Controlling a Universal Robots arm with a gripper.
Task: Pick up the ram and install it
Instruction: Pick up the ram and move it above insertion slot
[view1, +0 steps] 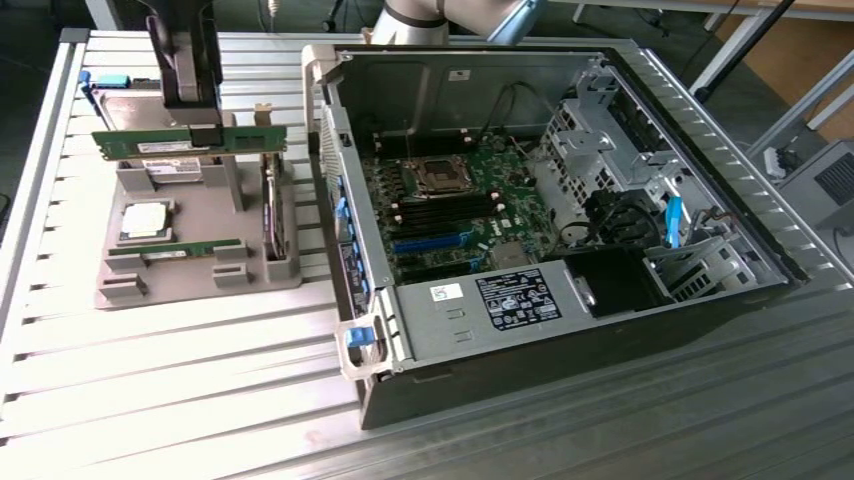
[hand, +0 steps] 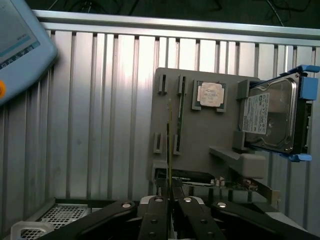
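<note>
The gripper is hanging in the upper left of the exterior view, its jaws drawn narrow and clamping the ram, which is lying level and lengthwise over the far end of the grey holder; in the wrist view the ram is showing edge-on as a thin line running out from between the fingers. A second green stick is sitting in the holder beside a processor chip; the open computer case is standing toward the exterior view's right on the slatted table.
</note>
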